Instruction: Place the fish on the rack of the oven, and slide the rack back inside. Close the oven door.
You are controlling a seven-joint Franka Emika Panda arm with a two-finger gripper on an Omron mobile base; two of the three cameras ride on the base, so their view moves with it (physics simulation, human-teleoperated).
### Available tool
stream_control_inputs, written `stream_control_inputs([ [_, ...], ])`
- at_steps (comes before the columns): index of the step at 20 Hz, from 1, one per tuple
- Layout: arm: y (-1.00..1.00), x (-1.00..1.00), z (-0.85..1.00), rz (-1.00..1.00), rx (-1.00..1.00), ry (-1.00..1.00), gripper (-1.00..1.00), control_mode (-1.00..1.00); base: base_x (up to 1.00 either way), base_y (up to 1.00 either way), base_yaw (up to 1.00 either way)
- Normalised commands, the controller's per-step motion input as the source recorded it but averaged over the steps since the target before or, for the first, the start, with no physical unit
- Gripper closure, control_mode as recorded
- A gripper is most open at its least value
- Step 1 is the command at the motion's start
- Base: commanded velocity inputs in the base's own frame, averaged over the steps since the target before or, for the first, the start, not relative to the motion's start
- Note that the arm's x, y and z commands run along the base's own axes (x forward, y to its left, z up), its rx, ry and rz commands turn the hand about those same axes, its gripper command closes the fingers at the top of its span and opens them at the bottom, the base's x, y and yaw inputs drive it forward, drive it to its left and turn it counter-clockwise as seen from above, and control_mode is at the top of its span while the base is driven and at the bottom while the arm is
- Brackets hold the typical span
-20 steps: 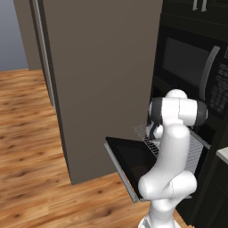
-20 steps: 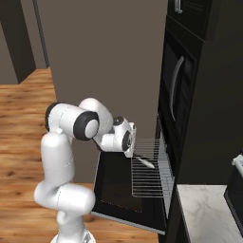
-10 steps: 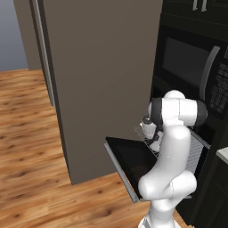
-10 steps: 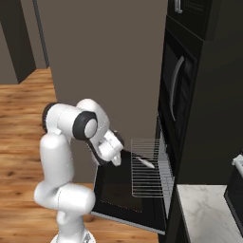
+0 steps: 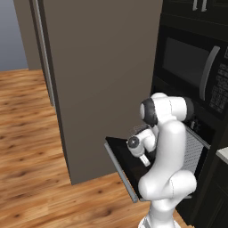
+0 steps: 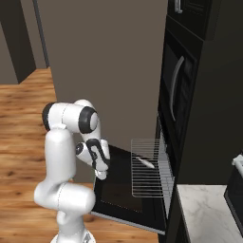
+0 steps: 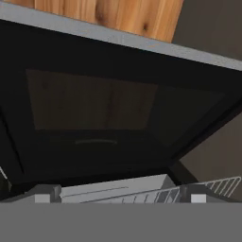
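Note:
The fish (image 6: 144, 163) lies as a pale sliver on the rack (image 6: 151, 182), which is pulled out of the oven (image 6: 167, 156) over the lowered oven door (image 6: 118, 190). My gripper (image 6: 101, 164) hangs left of the rack, above the door's outer half, open with nothing between its fingers. In the left base view the gripper (image 5: 143, 159) points down at the oven door (image 5: 119, 149), with the rack (image 5: 196, 147) behind the arm. The hand view looks onto the door's dark glass (image 7: 94, 99) and its silver bar handle (image 7: 118, 40), and a corner of the rack (image 7: 222, 184) shows at the lower right.
A black microwave (image 6: 176, 90) sits built in above the oven. A tall brown panel (image 5: 102, 67) rises to the left of the oven. A white marble counter (image 6: 204, 213) lies at the lower right. Wooden floor (image 5: 31, 133) spreads out to the left.
My gripper has drawn back from above the fish, going left and down to hang over the open door. The fish stays on the rack; rack and door have not moved.

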Motion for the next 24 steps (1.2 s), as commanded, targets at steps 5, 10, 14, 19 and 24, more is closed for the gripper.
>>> stream_control_inputs([
  [5, -0.01, 0.43, -0.12, 0.0, 0.0, -0.01, -1.0, -1.0, 0.0, 0.0, 0.0],
  [10, -0.34, 0.3, 0.0, 0.0, 0.0, 0.03, -1.0, -1.0, 0.0, 0.0, 0.0],
  [14, -0.25, 0.53, -0.08, 0.0, 0.0, 0.1, -1.0, -1.0, 0.0, 0.0, 0.0],
  [19, -0.2, 0.58, -0.19, 0.01, 0.0, 0.08, -1.0, -1.0, 0.0, 0.0, 0.0],
  [24, -0.38, 0.53, -0.29, 0.03, -0.01, 0.07, -1.0, -1.0, 0.0, 0.0, 0.0],
])
